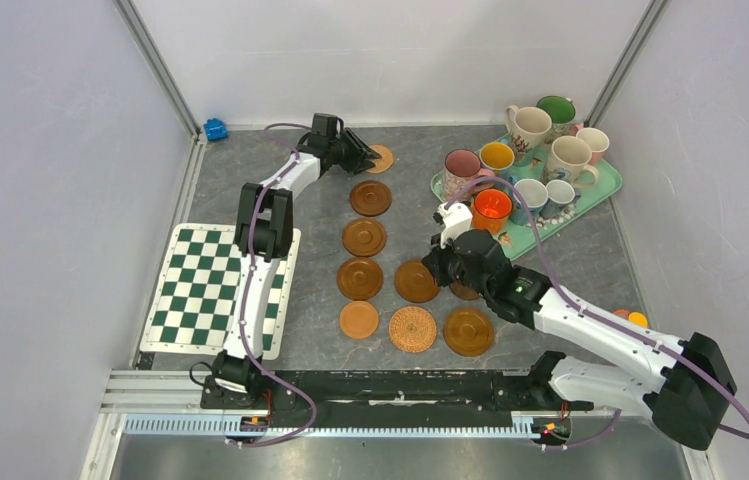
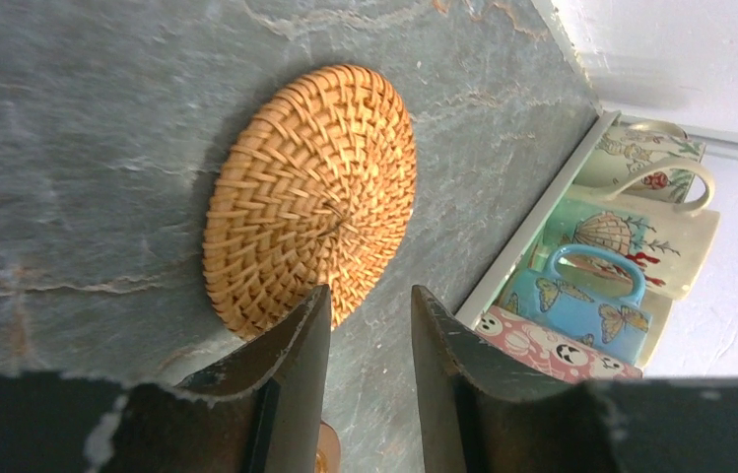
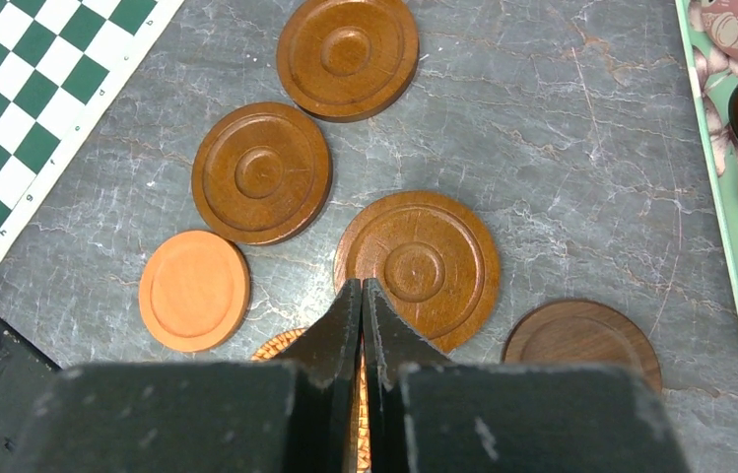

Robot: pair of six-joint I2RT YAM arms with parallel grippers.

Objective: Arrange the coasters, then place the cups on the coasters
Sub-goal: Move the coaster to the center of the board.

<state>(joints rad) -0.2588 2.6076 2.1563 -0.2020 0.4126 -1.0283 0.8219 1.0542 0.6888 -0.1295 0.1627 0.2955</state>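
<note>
Risk: left gripper, jaws spread & empty, is hovering by woven coaster near table's far edge, prob. knocking it askew if lowering; right gripper, pressed together, is hanging over centre coasters; cups waiting at far-right corner.

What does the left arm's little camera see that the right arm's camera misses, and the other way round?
Only the left wrist: a whole woven coaster just ahead of the open left gripper, and a blue butterfly mug. Only the right wrist: the checkered mat, four brown wooden coasters, a plain orange coaster, and the shut right gripper. Both: the grey tabletop and the mint tray's rim.
</note>
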